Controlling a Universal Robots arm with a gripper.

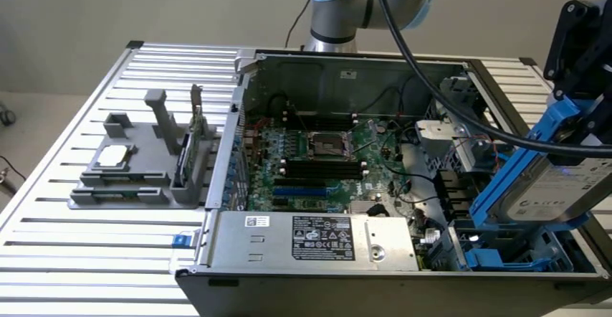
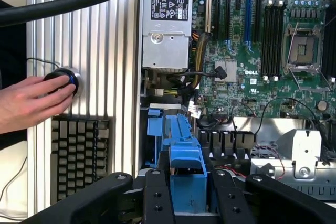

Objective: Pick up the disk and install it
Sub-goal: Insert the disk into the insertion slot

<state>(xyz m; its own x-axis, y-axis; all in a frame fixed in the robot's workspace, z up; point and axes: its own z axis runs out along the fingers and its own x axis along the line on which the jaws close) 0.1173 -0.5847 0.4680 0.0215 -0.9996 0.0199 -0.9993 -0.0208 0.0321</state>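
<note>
Blue-framed disk (image 1: pixel 548 182) gripped by fingers (image 2: pixel 157 195), tilted over PC case (image 1: pixel 335 295).

one disk (image 1: pixel 552 182), one computer case (image 1: pixel 383 297), one power supply (image 1: pixel 316 239), one keyboard (image 2: pixel 79 156), one hand (image 2: pixel 29 100).

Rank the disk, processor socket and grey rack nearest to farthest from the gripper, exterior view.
1. disk, held in the gripper, at the exterior view's right.
2. processor socket, middle of the motherboard.
3. grey rack, on the table, the exterior view's left.
</note>
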